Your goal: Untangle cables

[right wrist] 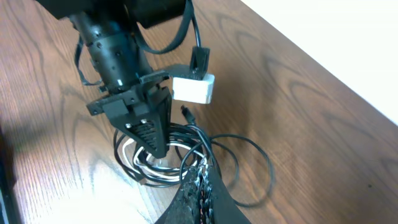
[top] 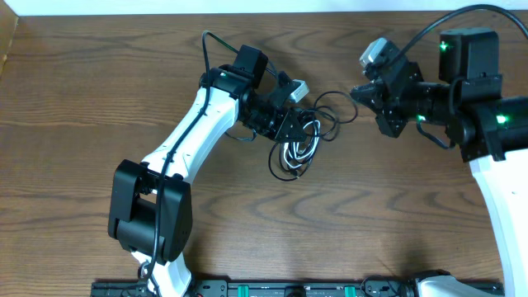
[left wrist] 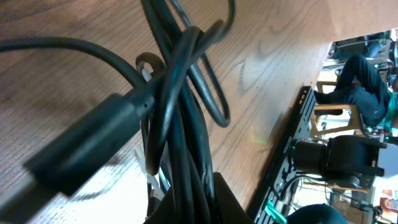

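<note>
The cables [top: 300, 147] hang in a knot of black and white loops above the table's middle. My left gripper [top: 294, 126] stands over the knot's top and is shut on a bundle of black cables [left wrist: 180, 99], which run up between its fingers [left wrist: 214, 199]. A thick black plug [left wrist: 87, 143] hangs beside the bundle, and a bit of white cable [left wrist: 147, 169] shows under it. My right gripper [top: 358, 92] is to the right of the knot. In its wrist view it [right wrist: 203, 175] is shut, with nothing between its fingers.
A black rail [top: 247, 289] runs along the table's near edge. The table's far edge [top: 247, 8] meets a white wall. Beyond the near edge a seated person [left wrist: 364, 87] shows in the left wrist view. Bare wood lies below the knot.
</note>
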Robot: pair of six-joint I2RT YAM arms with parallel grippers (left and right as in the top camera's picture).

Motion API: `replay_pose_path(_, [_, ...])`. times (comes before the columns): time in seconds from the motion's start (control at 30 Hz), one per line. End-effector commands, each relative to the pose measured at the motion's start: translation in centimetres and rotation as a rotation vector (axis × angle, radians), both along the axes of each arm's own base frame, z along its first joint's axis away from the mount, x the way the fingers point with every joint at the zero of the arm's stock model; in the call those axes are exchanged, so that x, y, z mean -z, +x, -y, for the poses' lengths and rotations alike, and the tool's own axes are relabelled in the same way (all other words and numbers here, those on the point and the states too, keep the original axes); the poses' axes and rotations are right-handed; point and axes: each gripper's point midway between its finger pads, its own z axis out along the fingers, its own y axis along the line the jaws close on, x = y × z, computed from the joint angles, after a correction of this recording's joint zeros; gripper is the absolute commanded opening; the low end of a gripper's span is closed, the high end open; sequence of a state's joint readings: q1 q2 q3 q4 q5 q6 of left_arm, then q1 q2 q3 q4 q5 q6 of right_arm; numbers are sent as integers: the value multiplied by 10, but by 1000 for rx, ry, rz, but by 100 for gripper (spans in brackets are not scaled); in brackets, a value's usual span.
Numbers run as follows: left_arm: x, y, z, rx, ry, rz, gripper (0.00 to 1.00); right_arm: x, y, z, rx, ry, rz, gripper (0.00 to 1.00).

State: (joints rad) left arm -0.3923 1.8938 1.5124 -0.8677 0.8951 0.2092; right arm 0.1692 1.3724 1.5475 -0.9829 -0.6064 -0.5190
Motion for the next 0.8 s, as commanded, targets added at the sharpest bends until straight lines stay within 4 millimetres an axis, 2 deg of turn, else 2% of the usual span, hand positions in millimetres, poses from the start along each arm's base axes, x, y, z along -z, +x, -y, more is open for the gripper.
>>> replay_pose_path(0.0, [0, 0, -2, -3, -5, -8, 7, -8, 0, 3, 0, 0, 30, 1])
replay_pose_path(0.07, [0, 0, -2, -3, -5, -8, 8, -3, 3, 6, 18, -20, 22, 2])
replay_pose_path(0.13, [0, 0, -1, -2, -6, -8, 7, 4, 5, 7, 21, -28, -4, 26])
replay_pose_path(0.17, [0, 0, -2, -3, -6, -8, 7, 8, 6, 7, 22, -32, -20, 30])
replay_pose_path(0.23, [0, 0, -2, -3, -5, -8, 8, 20, 9, 7, 24, -42, -59, 33])
replay_pose_path(0.4, [0, -1, -2, -3, -4, -11, 7, 47, 19, 5, 22, -57, -147, 50])
replay_pose_path(0.77, [0, -1, -2, -3, -4, -11, 7, 108, 42, 0, -3, -87, -300, 51])
